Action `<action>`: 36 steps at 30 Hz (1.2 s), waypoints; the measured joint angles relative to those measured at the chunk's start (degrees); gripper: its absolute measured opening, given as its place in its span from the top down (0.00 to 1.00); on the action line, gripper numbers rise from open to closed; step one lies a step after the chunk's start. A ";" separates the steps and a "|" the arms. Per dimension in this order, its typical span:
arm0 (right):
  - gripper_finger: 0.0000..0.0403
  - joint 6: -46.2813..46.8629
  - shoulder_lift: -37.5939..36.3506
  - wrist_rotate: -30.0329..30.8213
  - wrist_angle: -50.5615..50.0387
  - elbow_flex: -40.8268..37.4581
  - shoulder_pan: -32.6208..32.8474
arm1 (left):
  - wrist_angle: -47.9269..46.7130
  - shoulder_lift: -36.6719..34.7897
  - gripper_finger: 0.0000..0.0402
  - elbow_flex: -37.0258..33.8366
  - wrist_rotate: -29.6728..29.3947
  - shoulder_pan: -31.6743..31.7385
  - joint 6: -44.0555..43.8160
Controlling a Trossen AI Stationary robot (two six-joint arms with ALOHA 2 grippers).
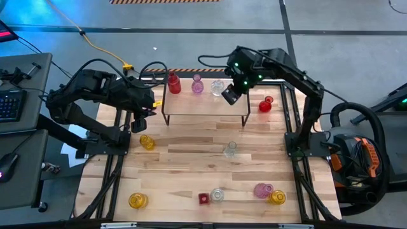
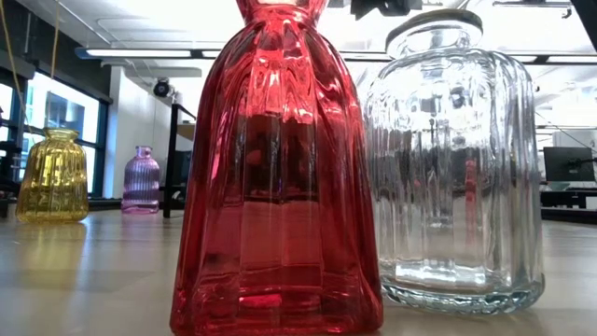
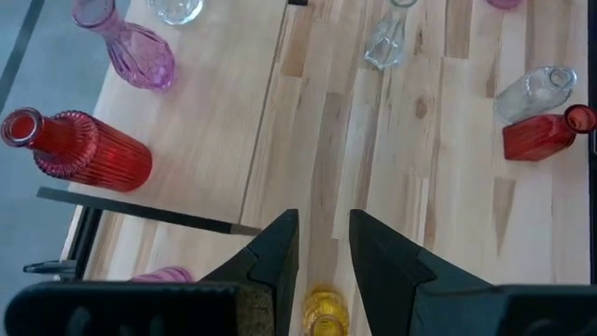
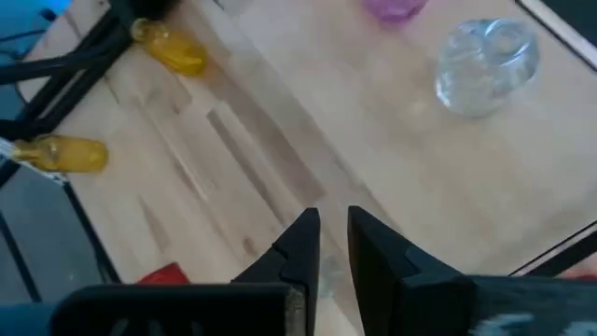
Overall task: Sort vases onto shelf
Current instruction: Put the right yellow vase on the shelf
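Shelf (image 1: 205, 105) count: three vases, one red (image 1: 173, 83), one pink (image 1: 197, 84), one clear (image 1: 217, 88). Tabletop (image 1: 184, 172): nine more; three yellow, two red, two clear, two pink. Right gripper (image 1: 230, 95) over the shelf's right end beside the clear vase, fingers a narrow slit apart, holding nothing. Left gripper (image 1: 144, 113) off the shelf's left end, partly open, empty.
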 joint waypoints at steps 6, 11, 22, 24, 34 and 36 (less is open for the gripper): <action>0.82 4.45 -0.34 0.62 0.00 0.00 6.64 | 0.11 -1.83 0.78 -2.81 4.03 -0.44 0.03; 0.79 12.23 -0.34 0.88 0.00 0.00 11.82 | -0.02 -4.99 0.78 -9.64 4.28 -1.16 -0.87; 0.79 27.02 -1.34 6.81 0.02 -3.81 26.45 | -0.02 -10.15 0.78 -21.09 4.34 -1.60 -2.91; 0.79 30.88 -2.73 8.85 0.06 -6.55 28.97 | -0.03 -10.47 0.78 -21.89 4.34 -1.60 -2.92; 0.79 57.01 -17.38 13.04 -0.01 -29.34 39.77 | 0.15 -10.54 0.78 -22.03 4.34 -1.60 -2.96; 0.79 62.53 -20.58 13.15 -0.05 -33.77 42.23 | 0.16 -10.54 0.78 -22.03 4.32 -1.60 -3.41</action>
